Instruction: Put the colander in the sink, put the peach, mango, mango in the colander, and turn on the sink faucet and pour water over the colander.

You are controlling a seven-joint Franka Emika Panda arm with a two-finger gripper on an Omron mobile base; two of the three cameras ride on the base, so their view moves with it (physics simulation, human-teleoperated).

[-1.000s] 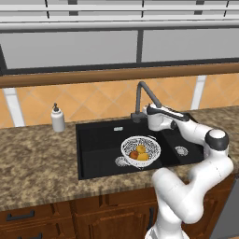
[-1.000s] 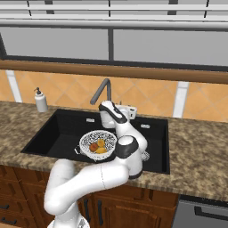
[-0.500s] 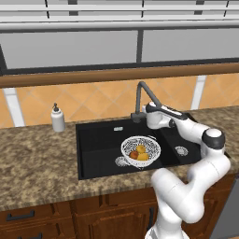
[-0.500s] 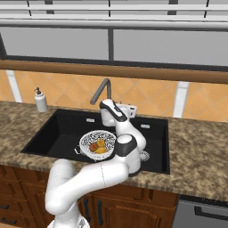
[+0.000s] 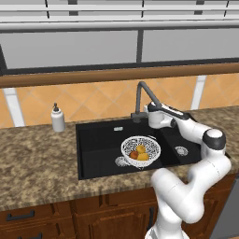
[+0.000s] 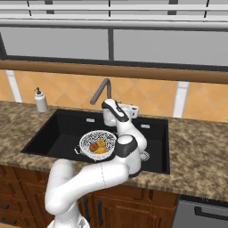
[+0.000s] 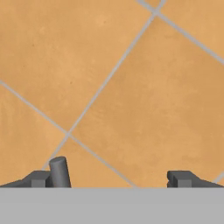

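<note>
- Your pincer point(image 7: 113, 177) stood released, its two dark fingertips point(image 7: 179, 178) set wide apart and grasping nothing, facing the orange tiled wall point(image 7: 131, 87).
- A small dark grey cylinder point(image 7: 59, 171) rose just beside the left fingertip in the hand view; you could not tell whether they touched.
- The white arm's hand point(image 5: 158, 116) sat at the base of the tall dark grey angular faucet point(image 5: 142, 95), behind the large black rectangular sink point(image 5: 100, 140).
- The round white wire-mesh colander point(image 5: 140, 150) rested inside the sink's basin, close to a round silver drain point(image 5: 122, 161).
- In the colander lay the small orange-red peach point(image 5: 134, 154) and two yellow-orange oval mangoes point(image 5: 141, 149), all bunched together.
- From the right base view, the colander point(image 6: 98, 144) sat below the faucet's spout point(image 6: 101, 90).
- A white soap dispenser bottle point(image 5: 58, 118) stood on the speckled brown granite desk point(image 5: 37, 158), well apart from the sink's left edge.
</note>
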